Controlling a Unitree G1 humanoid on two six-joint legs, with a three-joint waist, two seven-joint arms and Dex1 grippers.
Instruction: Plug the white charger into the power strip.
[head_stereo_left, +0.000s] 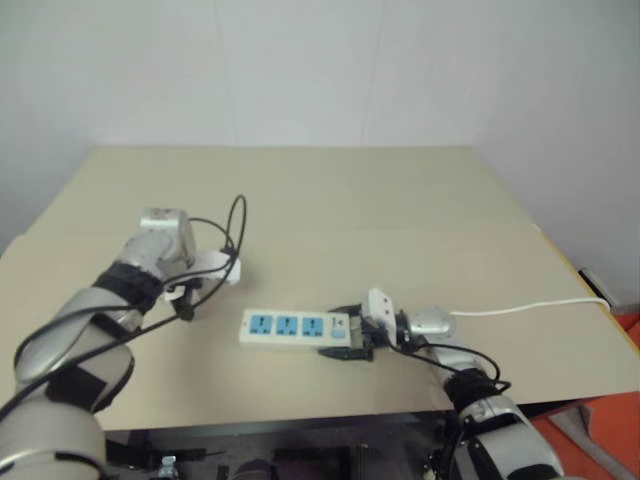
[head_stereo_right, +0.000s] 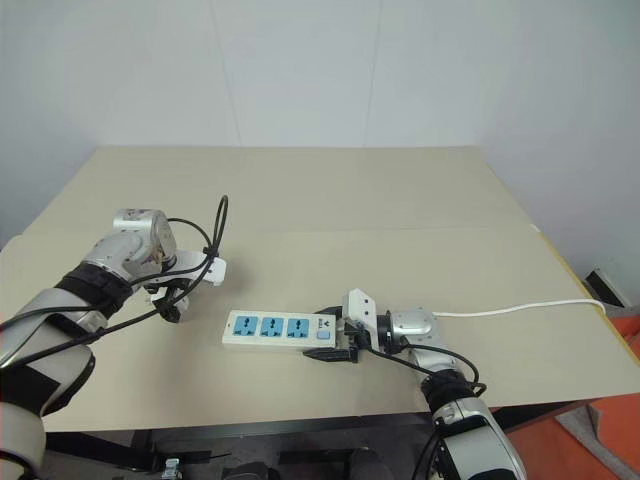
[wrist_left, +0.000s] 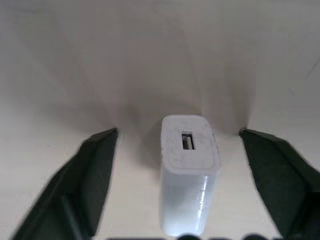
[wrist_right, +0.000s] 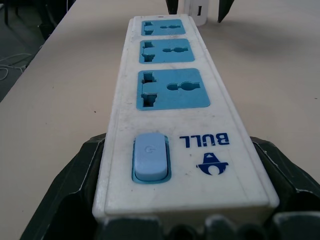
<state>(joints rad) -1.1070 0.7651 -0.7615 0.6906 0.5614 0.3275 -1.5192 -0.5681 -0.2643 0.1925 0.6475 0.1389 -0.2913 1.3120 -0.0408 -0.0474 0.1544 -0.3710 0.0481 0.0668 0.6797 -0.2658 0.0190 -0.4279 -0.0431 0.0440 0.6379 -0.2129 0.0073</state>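
From the head views, your left gripper (head_stereo_right: 172, 300) hangs over the table (head_stereo_left: 300, 190) just beyond the far end of the power strip (head_stereo_left: 295, 328); your right gripper (head_stereo_left: 352, 335) clasps the strip's switch end.

In the left wrist view, the charger (wrist_left: 189, 172) stands upright between your fingers (wrist_left: 90, 185), which are wide and clear of both its sides. Centre it before you close.

In the right wrist view, hold the strip steady.
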